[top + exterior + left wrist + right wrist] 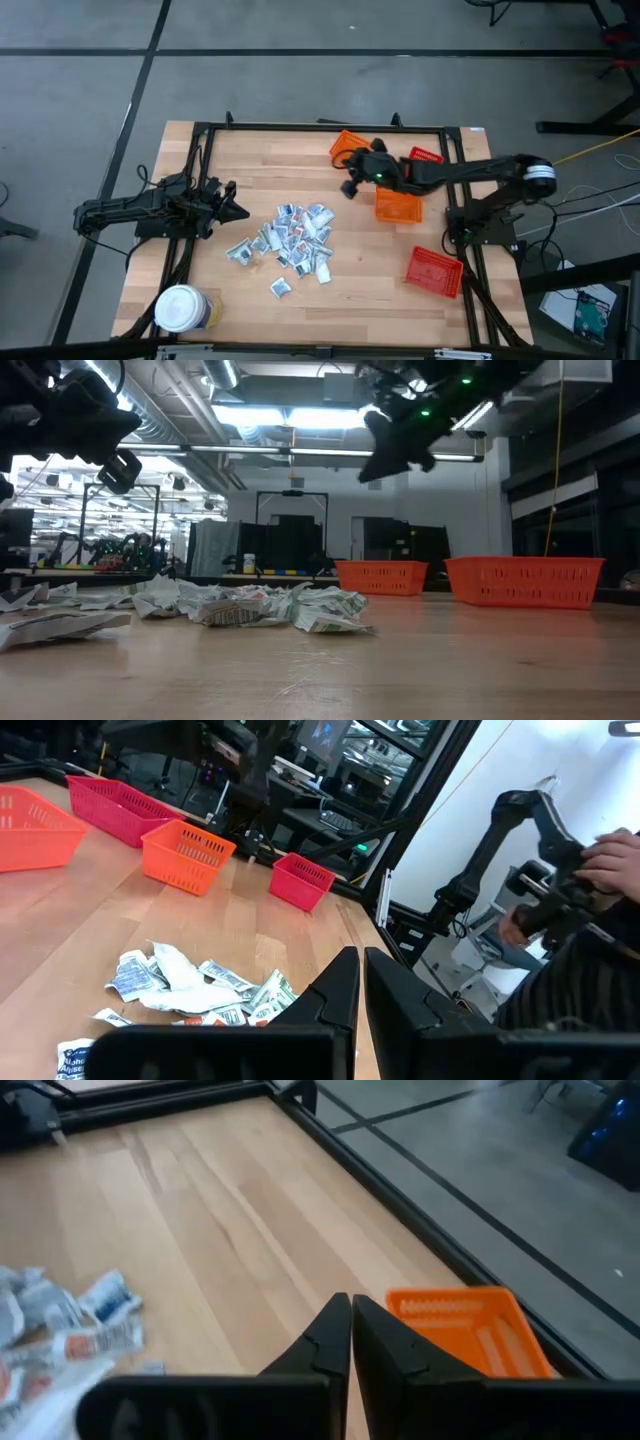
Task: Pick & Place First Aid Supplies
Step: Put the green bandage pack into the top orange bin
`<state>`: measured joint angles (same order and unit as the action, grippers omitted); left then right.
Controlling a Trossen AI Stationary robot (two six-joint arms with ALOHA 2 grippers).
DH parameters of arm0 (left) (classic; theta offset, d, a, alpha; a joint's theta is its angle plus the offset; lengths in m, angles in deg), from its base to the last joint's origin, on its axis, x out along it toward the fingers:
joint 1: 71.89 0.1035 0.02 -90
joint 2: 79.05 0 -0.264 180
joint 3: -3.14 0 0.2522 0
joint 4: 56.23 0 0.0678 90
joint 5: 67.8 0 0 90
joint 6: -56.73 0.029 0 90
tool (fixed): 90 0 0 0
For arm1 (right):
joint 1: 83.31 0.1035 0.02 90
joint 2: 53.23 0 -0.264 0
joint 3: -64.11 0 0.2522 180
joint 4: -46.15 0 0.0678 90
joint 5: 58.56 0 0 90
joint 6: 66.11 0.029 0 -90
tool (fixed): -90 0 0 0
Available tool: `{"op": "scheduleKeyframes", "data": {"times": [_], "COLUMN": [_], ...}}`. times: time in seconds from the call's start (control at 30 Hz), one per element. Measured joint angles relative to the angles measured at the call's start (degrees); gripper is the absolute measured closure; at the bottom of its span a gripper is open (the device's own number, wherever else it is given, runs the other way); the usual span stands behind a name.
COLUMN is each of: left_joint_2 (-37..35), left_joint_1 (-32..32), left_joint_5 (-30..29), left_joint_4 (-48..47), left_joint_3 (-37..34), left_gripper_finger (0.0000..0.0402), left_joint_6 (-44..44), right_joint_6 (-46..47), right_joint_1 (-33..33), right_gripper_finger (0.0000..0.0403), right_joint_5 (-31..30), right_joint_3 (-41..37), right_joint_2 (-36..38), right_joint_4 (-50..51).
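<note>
The first aid supplies (293,238) are a loose pile of small silvery-white sachets lying flat on the middle of the table, and the pile also shows in the low view (250,605), the left wrist view (190,990) and the right wrist view (60,1335). My left gripper (243,212) (361,970) hovers at the pile's left side, shut and empty. My right gripper (348,188) (351,1312) hangs above the table between the pile and the far baskets, also shut and empty. In the low view it is high up (395,445).
An orange basket (350,148) and a small red one (425,157) stand near the far edge. Another orange basket (397,205) is under the right arm. A red basket (435,270) sits near the right front. A white-lidded jar (180,308) stands at the near left corner. A person's hand (615,860) shows beyond the table.
</note>
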<state>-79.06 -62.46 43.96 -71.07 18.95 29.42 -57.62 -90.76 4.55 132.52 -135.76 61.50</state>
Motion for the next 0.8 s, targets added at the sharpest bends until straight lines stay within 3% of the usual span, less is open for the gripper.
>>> {"op": "scheduleKeyframes", "data": {"times": [0.5,0.8], "left_joint_2": [0.0,0.0], "left_joint_1": [-0.01,0.0], "left_joint_5": [0.0,0.0], "left_joint_4": [0.0,0.0], "left_joint_3": [0.0,0.0], "left_gripper_finger": [0.0386,0.0386], "left_joint_6": [0.0,0.0], "right_joint_6": [-0.22,-16.79], "right_joint_1": [7.27,13.07], "right_gripper_finger": [0.0385,0.0385], "right_joint_5": [0.35,18.15], "right_joint_3": [11.65,11.77], "right_joint_2": [-14.5,-16.49], "right_joint_4": [-0.33,1.98]}}
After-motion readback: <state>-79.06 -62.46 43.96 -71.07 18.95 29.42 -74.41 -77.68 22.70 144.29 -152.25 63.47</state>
